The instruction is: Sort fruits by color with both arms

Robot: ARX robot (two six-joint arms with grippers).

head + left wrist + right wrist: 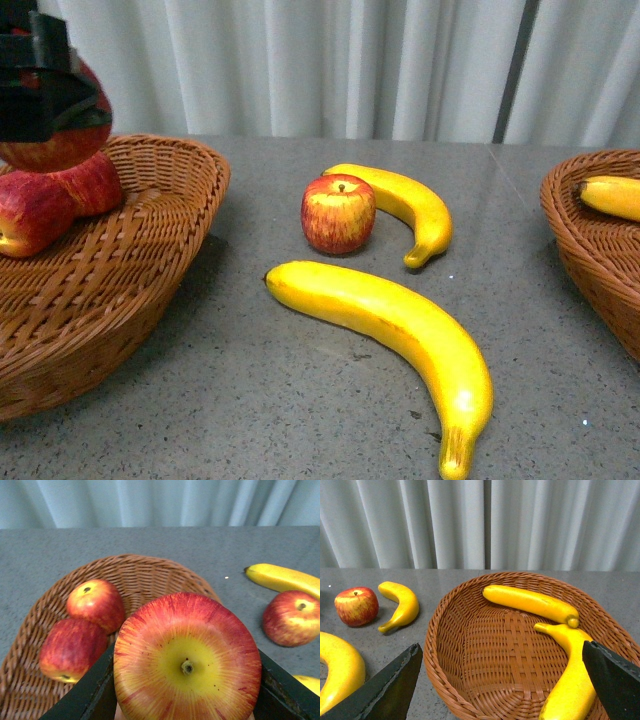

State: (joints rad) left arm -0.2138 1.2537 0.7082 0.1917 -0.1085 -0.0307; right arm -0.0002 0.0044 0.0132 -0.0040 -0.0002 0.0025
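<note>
Left gripper [45, 95] is clamping a red apple [187, 650] between its jaws, hovering it over the apple basket [150, 566], reds [95, 605] gathering just beneath. Right gripper [505, 680] is gaping empty above the banana basket [434, 645]; loose apple [338, 213] and bananas [390, 325] are lying beyond both jaws.

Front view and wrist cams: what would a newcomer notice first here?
The big red-and-yellow apple clamped in the left gripper above the left basket, which holds two apples. Next, the long banana lying nearest on the grey table, with a smaller banana and a loose apple behind it. The right gripper hangs open over the right basket holding two bananas.
</note>
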